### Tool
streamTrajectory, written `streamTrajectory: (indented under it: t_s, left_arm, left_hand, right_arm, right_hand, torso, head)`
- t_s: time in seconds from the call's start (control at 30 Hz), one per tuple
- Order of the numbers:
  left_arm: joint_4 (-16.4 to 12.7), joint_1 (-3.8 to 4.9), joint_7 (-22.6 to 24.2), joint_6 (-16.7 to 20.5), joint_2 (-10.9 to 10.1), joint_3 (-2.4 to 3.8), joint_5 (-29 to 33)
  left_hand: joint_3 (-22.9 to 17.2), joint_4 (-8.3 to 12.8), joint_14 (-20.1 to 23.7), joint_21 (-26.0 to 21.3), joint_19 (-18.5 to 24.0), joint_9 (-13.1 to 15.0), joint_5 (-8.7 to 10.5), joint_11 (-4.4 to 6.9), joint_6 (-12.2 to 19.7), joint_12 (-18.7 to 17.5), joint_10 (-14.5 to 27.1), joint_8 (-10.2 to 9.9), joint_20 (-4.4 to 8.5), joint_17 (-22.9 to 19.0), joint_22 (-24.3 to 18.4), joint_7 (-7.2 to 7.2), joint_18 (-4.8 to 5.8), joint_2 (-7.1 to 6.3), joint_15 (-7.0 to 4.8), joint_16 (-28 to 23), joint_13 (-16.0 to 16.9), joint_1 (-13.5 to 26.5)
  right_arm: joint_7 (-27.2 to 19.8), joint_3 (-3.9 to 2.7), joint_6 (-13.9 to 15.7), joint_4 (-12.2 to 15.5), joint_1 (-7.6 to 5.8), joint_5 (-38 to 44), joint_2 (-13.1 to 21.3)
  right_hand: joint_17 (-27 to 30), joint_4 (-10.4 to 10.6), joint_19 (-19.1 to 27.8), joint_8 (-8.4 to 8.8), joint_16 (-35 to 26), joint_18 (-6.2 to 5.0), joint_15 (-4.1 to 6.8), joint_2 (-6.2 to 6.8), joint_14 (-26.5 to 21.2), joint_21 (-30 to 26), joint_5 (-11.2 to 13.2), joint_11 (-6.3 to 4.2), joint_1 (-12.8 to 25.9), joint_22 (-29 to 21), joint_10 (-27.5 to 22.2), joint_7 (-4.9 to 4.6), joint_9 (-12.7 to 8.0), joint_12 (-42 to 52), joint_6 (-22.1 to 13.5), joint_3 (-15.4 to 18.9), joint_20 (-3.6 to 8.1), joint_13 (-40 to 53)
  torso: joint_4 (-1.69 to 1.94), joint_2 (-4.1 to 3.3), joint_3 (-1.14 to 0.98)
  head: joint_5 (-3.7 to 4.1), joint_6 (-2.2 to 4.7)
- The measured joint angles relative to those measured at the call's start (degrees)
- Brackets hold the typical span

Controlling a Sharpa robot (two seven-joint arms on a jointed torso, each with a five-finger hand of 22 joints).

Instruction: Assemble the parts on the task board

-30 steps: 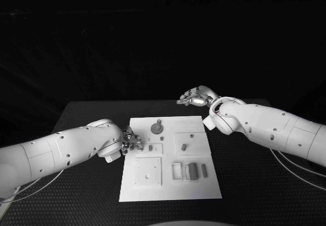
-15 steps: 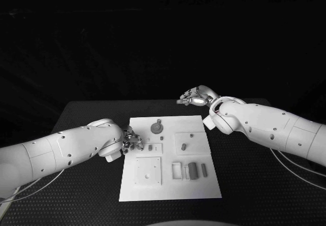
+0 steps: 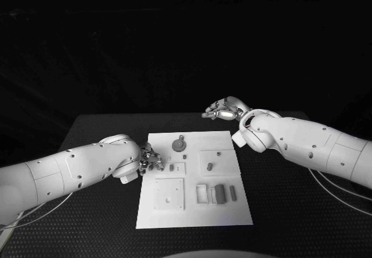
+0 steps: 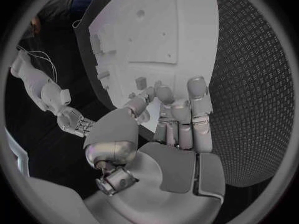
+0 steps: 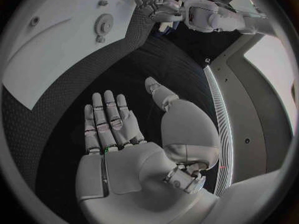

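- The right hand (image 3: 222,109) is raised beyond the far right corner of the board (image 3: 233,207), over the black table (image 3: 294,215); against a second ago it has not turned, and the bright patch that showed on it is still there.
- In the right wrist view that hand (image 5: 115,122) lies flat with fingers straight and apart, thumb out to the side, nothing in it.
- The left hand (image 3: 149,161) sits at the board's left edge, about where it was a second ago; no shift that I can make out.
- In the left wrist view its fingers (image 4: 181,119) are held close together and curled toward the thumb, tips at the board's edge near small parts (image 4: 141,80). Whether they pinch a piece I cannot tell.
- The board lies in the middle of the table, unmoved.
- The gear (image 3: 179,144) stands in the board's far half, in the same spot as before.
- The row of upright pieces (image 3: 217,193) in the near right part of the board looks unchanged.
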State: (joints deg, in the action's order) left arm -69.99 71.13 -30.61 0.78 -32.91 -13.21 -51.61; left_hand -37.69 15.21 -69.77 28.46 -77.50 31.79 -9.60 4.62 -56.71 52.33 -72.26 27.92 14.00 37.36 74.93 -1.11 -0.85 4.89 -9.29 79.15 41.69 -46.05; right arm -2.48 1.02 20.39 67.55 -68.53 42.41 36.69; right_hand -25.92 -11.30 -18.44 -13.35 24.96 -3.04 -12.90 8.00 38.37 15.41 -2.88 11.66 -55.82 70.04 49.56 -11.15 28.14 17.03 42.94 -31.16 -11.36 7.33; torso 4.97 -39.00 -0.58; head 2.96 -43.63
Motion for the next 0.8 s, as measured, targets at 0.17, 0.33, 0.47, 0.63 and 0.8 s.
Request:
streamTrajectory:
  t_s: [0.17, 0.33, 0.47, 0.63, 0.8]
  left_arm:
    - [0.0, -0.06, 0.0, -0.3, -0.1, -0.01, -0.2]
    - [0.0, -0.06, 0.0, -0.5, -0.1, 0.0, -0.4]
    - [0.0, -0.07, 0.0, -0.6, -0.2, 0.01, -0.4]
    - [0.0, -0.09, 0.0, -0.6, -0.2, 0.01, -0.5]
    - [0.0, -0.1, 0.0, -0.6, -0.2, 0.01, -0.5]
  left_hand:
    - [0.1, -0.1, -0.1, 0.0, 0.0, 1.0, 0.0, 0.0, 0.0, 0.0, 0.0, 0.3, 0.0, 0.0, 0.0, -0.01, 0.0, 0.0, -0.11, 0.0, 0.0, 0.0]
    - [0.1, -0.1, -0.1, 0.0, 0.0, 1.1, 0.01, 0.0, -0.1, 0.0, 0.0, 0.5, -0.01, 0.0, 0.0, -0.02, 0.0, -0.01, -0.12, 0.0, 0.0, 0.0]
    - [0.0, 0.0, -0.1, 0.0, 0.0, 1.0, 0.02, 0.0, -0.1, 0.0, 0.0, 0.8, -0.01, 0.0, 0.0, -0.02, 0.0, -0.01, -0.14, 0.2, 0.0, 0.0]
    - [0.0, 0.0, -0.2, 0.0, 0.0, 1.0, 0.12, -0.01, -0.2, 0.0, 0.0, 0.9, -0.01, 0.0, 0.0, 0.0, 0.01, -0.07, -0.18, 0.2, 0.0, -0.1]
    - [0.0, 0.0, -0.2, 0.0, 0.0, 1.1, 0.24, -0.01, -0.2, 0.0, 0.0, 0.9, -0.02, 0.0, 0.0, 0.01, 0.01, -0.07, -0.18, 0.2, 0.0, -0.1]
  right_arm:
    - [0.0, 0.0, 0.0, 0.0, 0.0, 0.0, 0.0]
    - [0.0, 0.0, 0.0, 0.0, 0.0, 0.0, 0.0]
    - [0.0, 0.0, 0.0, 0.0, 0.0, 0.0, 0.0]
    - [0.0, 0.0, 0.0, 0.0, 0.0, 0.0, 0.0]
    - [0.0, 0.0, 0.0, 0.0, 0.0, 0.0, 0.0]
  right_hand:
    - [0.0, 0.0, 0.0, 0.0, 0.0, 0.0, 0.0, 0.0, 0.0, 0.0, 0.0, 0.0, 0.0, 0.1, 0.0, 0.0, 0.0, 0.0, 0.0, 0.0, 0.0, -0.1]
    - [0.0, 0.0, 0.0, 0.0, 0.0, 0.01, 0.0, 0.0, 0.0, 0.0, 0.0, 0.0, 0.0, 0.1, 0.0, 0.0, 0.0, 0.0, 0.0, 0.0, 0.0, -0.1]
    - [0.0, 0.0, 0.0, 0.0, 0.0, 0.0, 0.0, 0.0, 0.0, 0.0, 0.0, 0.0, 0.0, 0.1, 0.0, 0.0, 0.0, 0.0, 0.0, 0.0, 0.0, 0.0]
    - [0.0, 0.0, 0.0, -0.29, 0.0, 0.01, 0.0, 0.0, 0.0, 0.0, 0.0, 0.0, 0.0, 0.1, 0.0, 0.0, 0.0, 0.0, 0.0, 0.0, 0.0, -0.1]
    - [0.0, 0.0, 0.0, -0.29, 0.0, 0.0, 0.0, 0.0, 0.0, 0.0, 0.0, 0.0, 0.0, 0.1, 0.0, 0.0, 0.0, 0.0, 0.0, 0.0, 0.0, -0.1]
  torso:
    - [0.02, 0.01, 0.0]
    - [0.02, 0.01, 0.01]
    - [0.02, 0.01, 0.02]
    - [0.01, 0.01, 0.01]
    - [0.02, 0.0, 0.0]
  head:
    - [-0.07, -0.09]
    - [-0.16, -0.01]
    - [-0.19, 0.01]
    - [-0.14, -0.07]
    - [-0.14, -0.03]
